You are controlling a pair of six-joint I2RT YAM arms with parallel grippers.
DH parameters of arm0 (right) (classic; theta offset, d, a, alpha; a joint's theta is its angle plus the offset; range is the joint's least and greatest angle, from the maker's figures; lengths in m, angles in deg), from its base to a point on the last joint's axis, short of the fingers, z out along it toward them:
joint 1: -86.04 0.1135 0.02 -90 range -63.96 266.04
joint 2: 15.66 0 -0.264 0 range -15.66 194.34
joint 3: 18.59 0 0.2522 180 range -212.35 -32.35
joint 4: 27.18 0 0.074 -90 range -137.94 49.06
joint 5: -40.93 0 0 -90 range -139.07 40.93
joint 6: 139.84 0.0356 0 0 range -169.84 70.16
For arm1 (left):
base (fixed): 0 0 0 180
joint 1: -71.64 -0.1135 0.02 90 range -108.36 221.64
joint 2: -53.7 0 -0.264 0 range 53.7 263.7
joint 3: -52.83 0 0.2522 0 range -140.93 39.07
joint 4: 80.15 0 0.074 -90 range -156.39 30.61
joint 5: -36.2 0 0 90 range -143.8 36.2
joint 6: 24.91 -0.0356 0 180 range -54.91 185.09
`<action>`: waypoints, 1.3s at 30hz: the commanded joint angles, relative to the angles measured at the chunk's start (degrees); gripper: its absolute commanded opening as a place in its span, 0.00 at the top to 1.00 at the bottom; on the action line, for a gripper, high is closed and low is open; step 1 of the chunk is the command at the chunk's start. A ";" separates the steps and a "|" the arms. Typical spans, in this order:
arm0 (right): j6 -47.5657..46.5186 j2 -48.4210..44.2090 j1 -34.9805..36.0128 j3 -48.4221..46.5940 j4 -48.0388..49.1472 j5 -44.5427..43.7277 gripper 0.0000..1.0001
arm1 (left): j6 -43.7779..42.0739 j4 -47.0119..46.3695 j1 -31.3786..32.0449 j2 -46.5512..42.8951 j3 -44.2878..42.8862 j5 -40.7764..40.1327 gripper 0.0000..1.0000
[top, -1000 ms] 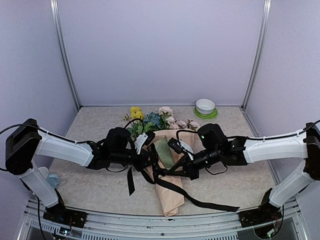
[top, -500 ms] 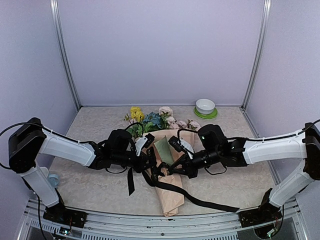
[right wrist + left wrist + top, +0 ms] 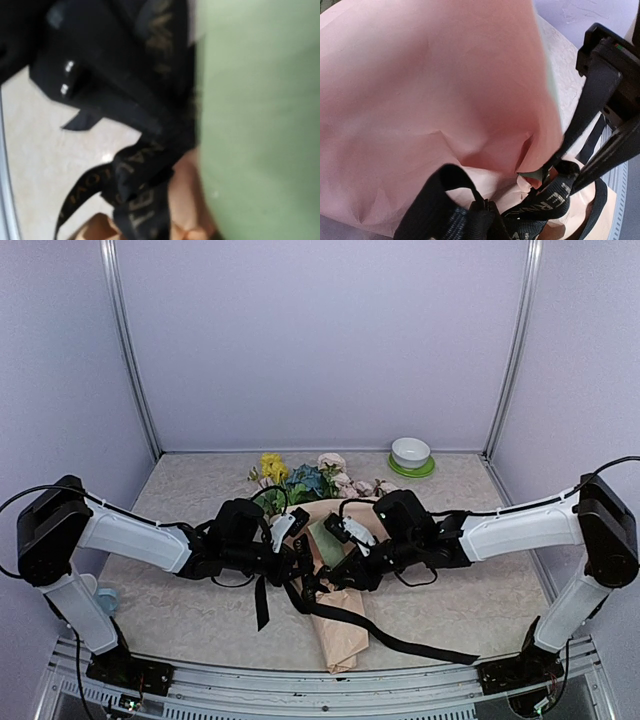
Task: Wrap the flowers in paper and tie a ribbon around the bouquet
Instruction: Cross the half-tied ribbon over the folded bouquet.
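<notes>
Left tool (image 3: 302, 562) on flat black ribbon (image 3: 262, 608)

A small white bowl (image 3: 411, 450) sat in a green saucer (image 3: 427, 469) at the far right of the beige, marble-patterned worktop (image 3: 180, 500), close to the back wall and near the right-hand metal post (image 3: 513, 350). A pale blue object (image 3: 107, 601), too small to make out, lay at the worktop's near-left edge. Plain lavender walls (image 3: 320, 340) closed the space on three sides, a second metal post (image 3: 130, 350) stood in the left corner, and an aluminium rail (image 3: 300, 678) ran along the near edge.
</notes>
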 commanded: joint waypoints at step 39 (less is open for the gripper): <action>1.50 -5.05 0.66 7.57 7.51 7.33 1.00 | -12.83 -5.83 11.28 -29.50 15.65 -21.26 0.42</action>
